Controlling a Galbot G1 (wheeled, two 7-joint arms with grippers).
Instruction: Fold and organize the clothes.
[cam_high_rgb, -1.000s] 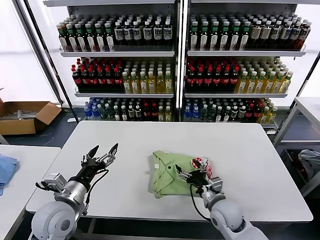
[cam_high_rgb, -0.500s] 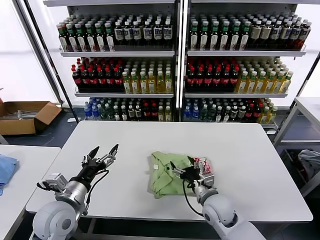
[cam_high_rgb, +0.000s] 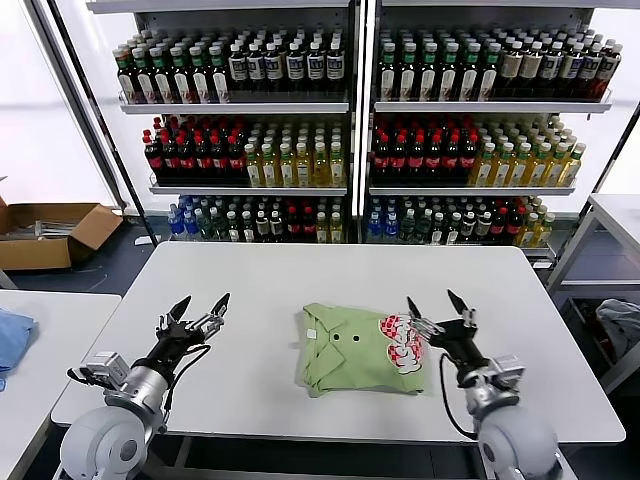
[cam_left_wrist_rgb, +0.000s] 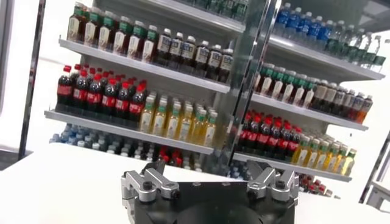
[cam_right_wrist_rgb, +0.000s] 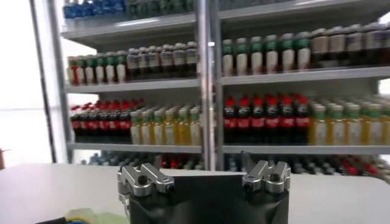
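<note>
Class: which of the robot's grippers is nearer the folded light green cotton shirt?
The right gripper: it hovers open just beside the folded light green cotton shirt. The left gripper, open too, sits well away across bare table.

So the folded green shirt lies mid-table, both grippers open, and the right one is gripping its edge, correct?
Not quite. In the head view the right gripper is open beside the shirt, gripping nothing. The left gripper is open too, well clear.

A shop-like test space is shown: tall metal shelves (cam_high_rgb: 350, 110) are packed with rows of bottled drinks (cam_high_rgb: 240, 160), sorted by colour. A white worktop (cam_high_rgb: 300, 280) is set before them, and an open cardboard box (cam_high_rgb: 50, 232) is seen on the floor beside it.
</note>
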